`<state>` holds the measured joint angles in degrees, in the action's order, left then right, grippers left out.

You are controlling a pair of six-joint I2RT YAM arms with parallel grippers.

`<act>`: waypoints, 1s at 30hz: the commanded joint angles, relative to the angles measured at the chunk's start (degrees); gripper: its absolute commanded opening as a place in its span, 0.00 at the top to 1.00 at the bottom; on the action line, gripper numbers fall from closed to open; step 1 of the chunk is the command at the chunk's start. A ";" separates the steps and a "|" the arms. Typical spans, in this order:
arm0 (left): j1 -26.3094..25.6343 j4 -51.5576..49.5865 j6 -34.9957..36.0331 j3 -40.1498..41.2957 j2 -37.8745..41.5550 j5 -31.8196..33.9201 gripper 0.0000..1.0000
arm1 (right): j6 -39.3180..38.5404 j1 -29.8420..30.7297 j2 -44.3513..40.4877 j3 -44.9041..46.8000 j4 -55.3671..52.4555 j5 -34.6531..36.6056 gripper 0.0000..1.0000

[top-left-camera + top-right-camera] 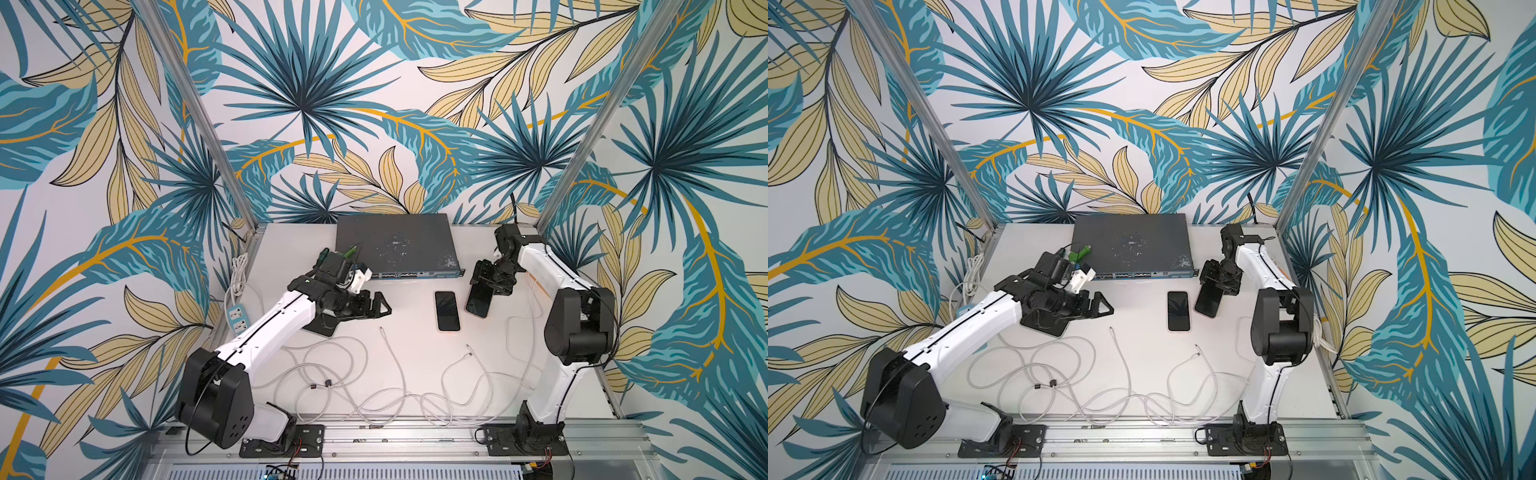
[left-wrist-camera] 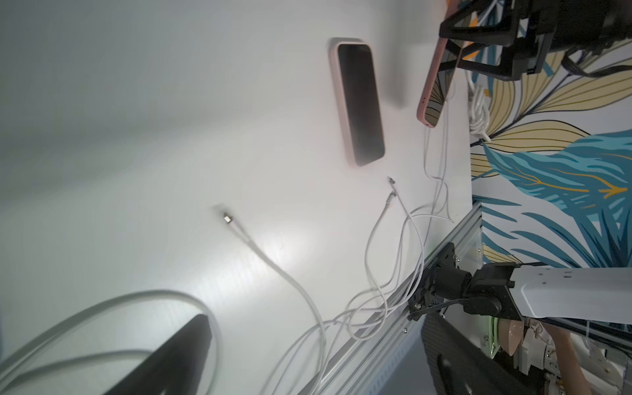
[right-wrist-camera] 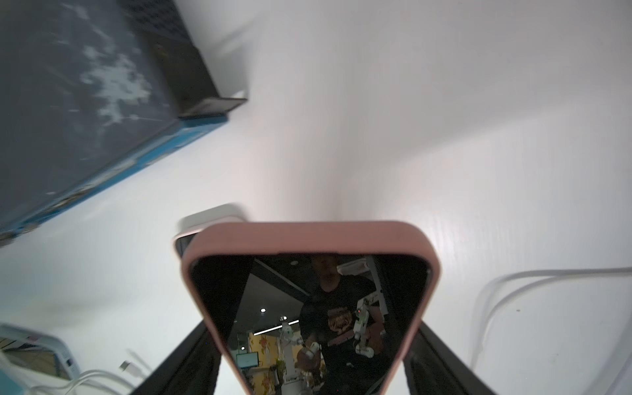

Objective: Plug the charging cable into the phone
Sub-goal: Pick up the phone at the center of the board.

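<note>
My right gripper [image 1: 489, 281] [image 3: 313, 371] is shut on a phone [image 1: 478, 298] [image 1: 1207, 301] [image 3: 307, 307] in a pink case, held tilted above the table with its dark screen facing up. A second phone [image 1: 447, 311] [image 2: 359, 102] lies flat just left of it. White charging cable [image 1: 399, 365] [image 1: 1121, 353] loops over the front of the table, and one connector tip [image 1: 381, 329] [image 2: 227, 218] lies loose near the middle. My left gripper [image 1: 365, 313] hangs open and empty low over the table, left of the flat phone and behind that tip.
A dark network switch [image 1: 395, 245] sits at the back centre. A power strip [image 1: 239, 318] and a bundled white cord [image 1: 239, 270] lie along the left edge. More cable ends [image 1: 468, 353] rest near the right arm. An aluminium rail [image 1: 395, 432] runs along the front.
</note>
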<state>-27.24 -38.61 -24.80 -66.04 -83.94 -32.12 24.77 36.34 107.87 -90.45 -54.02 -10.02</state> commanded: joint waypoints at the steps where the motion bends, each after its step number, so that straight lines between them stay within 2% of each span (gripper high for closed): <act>1: -5.03 7.02 1.94 -6.29 -6.35 0.40 0.05 | 1.33 0.40 -3.07 0.95 1.27 -6.20 0.48; 5: -9.16 11.12 2.90 -14.88 -15.54 -0.54 0.07 | 2.33 0.86 -6.02 2.62 2.72 -9.28 0.49; 11: -11.75 15.69 2.65 -26.27 -27.63 -5.26 0.12 | 5.59 1.82 -9.69 6.08 6.68 -14.98 0.49; 19: -13.54 15.70 5.07 -33.09 -33.91 -3.52 0.15 | 7.70 3.10 -11.88 9.41 11.15 -18.76 0.49; 24: -13.54 15.81 4.56 -36.64 -37.20 -4.92 0.26 | 8.06 3.58 -11.74 9.88 12.03 -20.63 0.49; 30: -13.54 16.48 3.05 -38.59 -38.78 -5.10 0.55 | 8.41 3.74 -11.34 10.57 13.19 -21.26 0.49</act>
<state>-40.88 -23.00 -21.61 -101.65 -121.78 -36.49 32.23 39.81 98.15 -80.77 -42.72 -28.80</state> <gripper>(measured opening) 0.470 0.786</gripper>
